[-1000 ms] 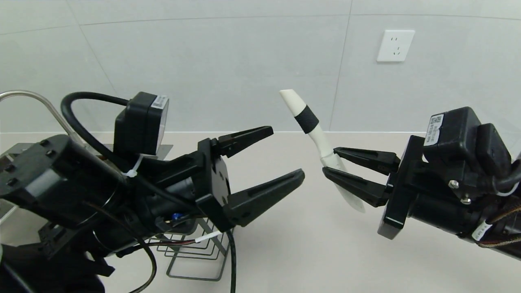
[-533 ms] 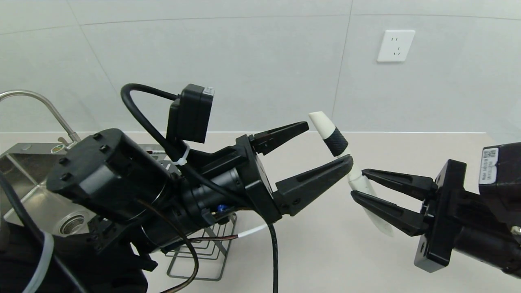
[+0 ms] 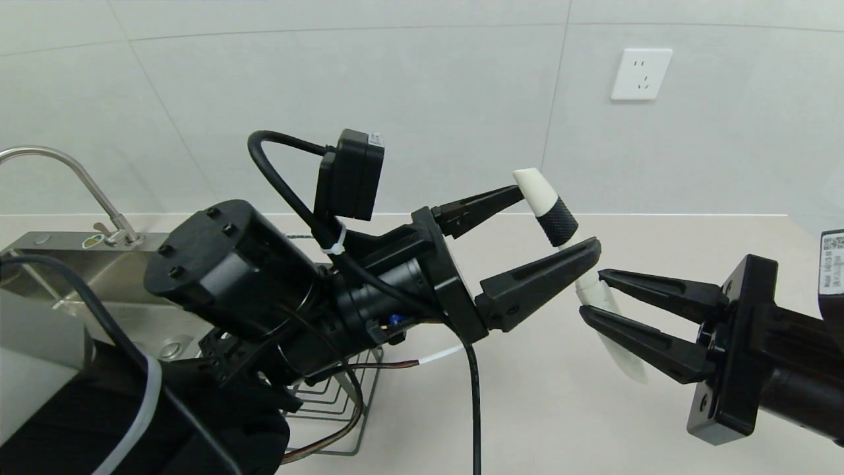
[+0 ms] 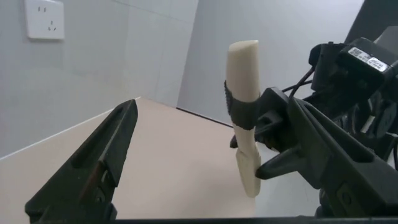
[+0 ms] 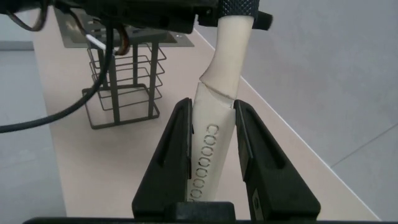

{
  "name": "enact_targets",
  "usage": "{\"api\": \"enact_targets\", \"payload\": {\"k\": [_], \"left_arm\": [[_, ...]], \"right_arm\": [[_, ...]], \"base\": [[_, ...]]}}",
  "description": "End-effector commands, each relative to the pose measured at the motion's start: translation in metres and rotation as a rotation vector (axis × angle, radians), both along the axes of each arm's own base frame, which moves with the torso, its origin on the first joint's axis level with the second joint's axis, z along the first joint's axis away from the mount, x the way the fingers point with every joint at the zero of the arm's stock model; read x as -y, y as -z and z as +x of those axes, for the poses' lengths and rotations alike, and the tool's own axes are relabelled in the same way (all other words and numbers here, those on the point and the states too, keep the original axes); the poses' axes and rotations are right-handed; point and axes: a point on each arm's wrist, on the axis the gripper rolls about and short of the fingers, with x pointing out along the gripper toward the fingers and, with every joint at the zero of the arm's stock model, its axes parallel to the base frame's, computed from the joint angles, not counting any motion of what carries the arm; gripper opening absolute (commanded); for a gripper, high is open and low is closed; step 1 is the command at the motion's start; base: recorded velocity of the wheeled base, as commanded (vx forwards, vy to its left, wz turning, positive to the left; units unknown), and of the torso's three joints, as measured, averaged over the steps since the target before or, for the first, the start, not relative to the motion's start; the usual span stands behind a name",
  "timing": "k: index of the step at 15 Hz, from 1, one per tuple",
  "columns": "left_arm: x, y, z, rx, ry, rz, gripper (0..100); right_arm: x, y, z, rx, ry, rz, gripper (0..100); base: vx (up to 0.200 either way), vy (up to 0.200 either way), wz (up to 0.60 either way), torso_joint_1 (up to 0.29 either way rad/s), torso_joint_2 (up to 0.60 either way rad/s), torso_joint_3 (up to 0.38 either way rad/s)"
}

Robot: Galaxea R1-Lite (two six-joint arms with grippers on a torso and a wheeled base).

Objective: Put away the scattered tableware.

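Note:
A white utensil [image 3: 537, 190] with a black grip band and a flat perforated lower end is held tilted in the air over the counter. My right gripper [image 3: 592, 293] is shut on its lower part, and its fingers [image 5: 177, 146] press both sides of the perforated section [image 5: 205, 162]. My left gripper [image 3: 557, 219] is open, with one finger above and one below the black band [image 3: 558, 224]. In the left wrist view the utensil [image 4: 242, 68] stands between my spread fingers [image 4: 102, 165], closer to one side.
A wire rack [image 3: 330, 409] stands on the beige counter [image 3: 527, 409] below my left arm, also seen as the rack [image 5: 121, 81]. A steel sink [image 3: 39, 264] with a faucet [image 3: 66, 165] lies at the far left. A wall socket [image 3: 641, 72] sits on the tiled wall.
My left arm has moved right and its open fingers now straddle the utensil's black band. My right gripper has shifted right, still holding the utensil.

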Motion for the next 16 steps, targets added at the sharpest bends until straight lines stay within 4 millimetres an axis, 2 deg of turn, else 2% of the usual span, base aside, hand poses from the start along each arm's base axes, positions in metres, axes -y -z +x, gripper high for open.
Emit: {"api": "enact_targets", "payload": {"k": [1, 7, 10, 16], "left_arm": [[0.004, 0.007, 0.003, 0.024, 0.060, 0.013, 100], [0.001, 0.000, -0.001, 0.075, 0.131, 0.027, 100], [-0.006, -0.013, -0.009, 0.120, 0.165, 0.013, 100], [-0.009, -0.014, -0.013, 0.122, 0.181, 0.018, 100]], "right_arm": [[-0.001, 0.001, 0.001, -0.006, -0.003, 0.000, 0], [-0.008, -0.001, -0.002, -0.005, -0.087, -0.002, 0], [-0.014, -0.001, 0.001, -0.032, -0.126, 0.010, 0], [-0.014, -0.004, 0.000, -0.043, -0.134, 0.032, 0]], "base": [[0.000, 0.000, 0.00, 0.000, 0.00, 0.000], [0.000, 0.000, 0.00, 0.000, 0.00, 0.000], [0.000, 0.000, 0.00, 0.000, 0.00, 0.000], [0.000, 0.000, 0.00, 0.000, 0.00, 0.000]]}}
